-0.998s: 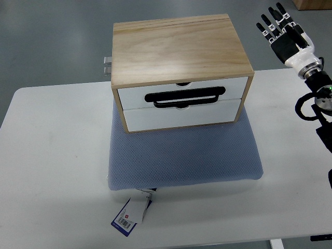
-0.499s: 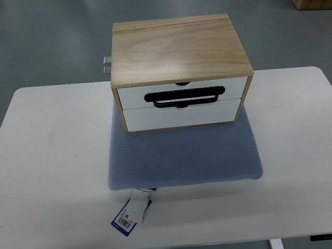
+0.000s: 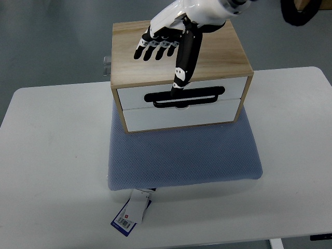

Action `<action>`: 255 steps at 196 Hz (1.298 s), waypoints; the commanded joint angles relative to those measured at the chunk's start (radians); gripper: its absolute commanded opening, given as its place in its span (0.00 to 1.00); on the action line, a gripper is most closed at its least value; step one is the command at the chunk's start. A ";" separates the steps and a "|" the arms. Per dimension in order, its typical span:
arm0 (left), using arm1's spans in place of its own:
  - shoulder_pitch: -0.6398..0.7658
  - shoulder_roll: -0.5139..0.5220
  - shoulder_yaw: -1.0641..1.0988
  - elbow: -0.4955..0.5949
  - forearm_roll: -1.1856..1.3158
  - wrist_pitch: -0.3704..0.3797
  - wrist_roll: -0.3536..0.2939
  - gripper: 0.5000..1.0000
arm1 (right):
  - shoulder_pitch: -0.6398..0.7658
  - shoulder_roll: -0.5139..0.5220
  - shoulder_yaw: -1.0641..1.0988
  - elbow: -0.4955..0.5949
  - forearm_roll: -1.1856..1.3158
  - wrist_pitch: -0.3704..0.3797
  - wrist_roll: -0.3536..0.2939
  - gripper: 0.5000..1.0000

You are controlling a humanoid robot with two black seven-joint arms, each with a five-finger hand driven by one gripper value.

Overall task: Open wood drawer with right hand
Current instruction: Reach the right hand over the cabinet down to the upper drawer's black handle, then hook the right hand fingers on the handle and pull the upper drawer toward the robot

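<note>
A wood box [image 3: 223, 49] with two white drawer fronts stands on a blue-grey cushion [image 3: 184, 155]. The upper drawer [image 3: 236, 85] and the lower drawer [image 3: 181, 118] both look shut. A black bar handle [image 3: 202, 97] runs along the seam between them. My right hand [image 3: 167, 66] reaches in from the top right and hovers over the box top. Its four fingers [image 3: 154, 50] are spread above the wood. Its long black thumb [image 3: 182, 62] points down over the front edge, with its tip at the handle. It holds nothing. The left arm is out of view.
The cushion lies on a white table [image 3: 52, 155]. A paper tag [image 3: 130, 213] sticks out from the cushion's front edge. A small metal part [image 3: 107, 65] juts from the box's back left. Grey floor lies beyond the table.
One second ago my right hand was raised open at the far right. Half a second ago it was out of view. Now it is over the box with its thumb at the handle.
</note>
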 commanded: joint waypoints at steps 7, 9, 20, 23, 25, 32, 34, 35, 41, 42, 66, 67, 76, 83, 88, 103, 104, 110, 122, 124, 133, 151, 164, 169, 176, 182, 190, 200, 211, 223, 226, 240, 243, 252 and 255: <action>0.000 0.000 0.000 0.002 0.001 0.001 0.000 1.00 | -0.057 0.052 -0.013 0.000 0.013 -0.114 0.000 0.88; 0.000 0.000 0.000 0.002 -0.001 0.001 0.000 1.00 | -0.060 0.055 -0.013 0.000 0.013 -0.118 0.000 0.88; 0.000 0.000 0.000 0.002 0.001 -0.001 0.000 1.00 | -0.066 0.058 -0.015 0.000 0.013 -0.126 0.000 0.88; 0.000 0.000 0.000 0.002 0.001 -0.001 0.000 1.00 | -0.066 0.058 -0.015 0.000 0.013 -0.126 0.000 0.88; 0.000 0.000 0.002 0.004 -0.001 0.001 0.000 1.00 | -0.081 0.062 -0.024 0.000 0.010 -0.138 0.000 0.88; 0.000 0.000 0.000 0.005 -0.001 -0.001 0.000 1.00 | -0.092 0.067 -0.039 -0.003 0.007 -0.146 0.000 0.88; 0.000 0.000 0.000 0.005 -0.001 -0.001 0.000 1.00 | -0.092 0.067 -0.039 -0.003 0.007 -0.146 0.000 0.88; 0.000 0.000 0.000 0.005 -0.001 -0.001 0.000 1.00 | -0.092 0.067 -0.039 -0.003 0.007 -0.146 0.000 0.88; 0.000 0.000 0.000 0.005 -0.001 -0.001 0.000 1.00 | -0.092 0.067 -0.039 -0.003 0.007 -0.146 0.000 0.88; 0.000 0.000 0.000 0.005 -0.001 -0.001 0.000 1.00 | -0.092 0.067 -0.039 -0.003 0.007 -0.146 0.000 0.88; 0.000 0.000 0.002 0.005 0.001 -0.001 0.000 1.00 | -0.141 0.065 -0.059 -0.010 -0.015 -0.190 0.000 0.88; 0.000 0.000 0.002 0.005 0.001 -0.001 0.000 1.00 | -0.142 0.065 -0.059 -0.013 -0.019 -0.192 0.000 0.88; 0.000 0.000 0.002 0.005 0.001 -0.001 0.000 1.00 | -0.156 0.065 -0.065 -0.016 -0.039 -0.196 0.000 0.88; 0.000 0.000 0.002 0.005 0.001 -0.001 0.000 1.00 | -0.159 0.065 -0.068 -0.016 -0.046 -0.196 0.000 0.88; 0.000 0.000 0.002 0.005 0.001 -0.001 0.000 1.00 | -0.159 0.065 -0.068 -0.016 -0.046 -0.196 0.000 0.88; 0.000 0.000 0.000 0.005 -0.001 -0.001 0.000 1.00 | -0.187 0.065 -0.085 -0.031 -0.095 -0.203 0.000 0.88; 0.000 0.000 0.000 0.005 -0.001 -0.001 0.000 1.00 | -0.187 0.065 -0.085 -0.031 -0.095 -0.203 0.000 0.88; 0.000 0.000 0.000 0.005 -0.001 -0.001 0.000 1.00 | -0.193 0.065 -0.087 -0.033 -0.104 -0.203 0.000 0.88; 0.000 0.000 0.000 0.005 -0.001 -0.001 0.000 1.00 | -0.198 0.064 -0.087 -0.034 -0.113 -0.199 0.000 0.88; 0.000 0.000 0.000 0.005 -0.001 -0.001 0.000 1.00 | -0.198 0.064 -0.087 -0.036 -0.113 -0.199 0.000 0.88; 0.000 0.000 0.000 0.005 -0.001 -0.001 0.000 1.00 | -0.201 0.064 -0.090 -0.036 -0.113 -0.196 0.000 0.88; 0.000 0.000 0.000 0.005 0.001 -0.001 0.000 1.00 | -0.210 0.065 -0.104 -0.037 -0.122 -0.190 0.000 0.88; 0.000 0.000 0.000 0.005 -0.001 -0.001 0.000 1.00 | -0.221 0.065 -0.105 -0.040 -0.128 -0.189 0.000 0.88; 0.000 0.000 0.000 0.005 -0.001 -0.001 0.000 1.00 | -0.224 0.065 -0.105 -0.040 -0.128 -0.187 0.000 0.88; 0.000 0.000 0.000 0.007 -0.001 -0.001 0.000 1.00 | -0.230 0.067 -0.105 -0.045 -0.128 -0.187 0.000 0.88; 0.000 0.000 0.000 0.007 -0.001 -0.001 0.000 1.00 | -0.233 0.067 -0.105 -0.045 -0.128 -0.187 0.000 0.88; 0.000 0.000 0.000 0.007 -0.001 -0.001 0.000 1.00 | -0.241 0.067 -0.107 -0.048 -0.131 -0.187 0.000 0.88; 0.000 0.000 0.000 0.007 -0.001 -0.001 0.000 1.00 | -0.250 0.069 -0.107 -0.054 -0.139 -0.187 0.000 0.88; 0.000 0.000 0.000 0.007 -0.001 -0.001 0.000 1.00 | -0.262 0.070 -0.107 -0.062 -0.162 -0.187 0.000 0.88; 0.000 0.000 0.000 0.007 -0.001 -0.001 0.000 1.00 | -0.268 0.073 -0.107 -0.065 -0.171 -0.186 0.000 0.88; 0.000 0.000 0.000 0.007 -0.001 -0.001 0.000 1.00 | -0.282 0.075 -0.107 -0.076 -0.187 -0.187 0.000 0.88; 0.000 0.000 0.000 0.007 -0.001 -0.001 0.000 1.00 | -0.296 0.075 -0.107 -0.083 -0.197 -0.186 0.000 0.88; 0.000 0.000 0.000 0.007 -0.001 -0.001 0.000 1.00 | -0.296 0.075 -0.107 -0.083 -0.197 -0.186 0.000 0.88; 0.000 0.000 0.000 0.007 -0.001 -0.001 0.000 1.00 | -0.311 0.073 -0.117 -0.086 -0.210 -0.176 0.000 0.88; 0.000 0.000 0.000 0.007 -0.001 -0.001 0.000 1.00 | -0.313 0.072 -0.120 -0.086 -0.211 -0.173 0.000 0.88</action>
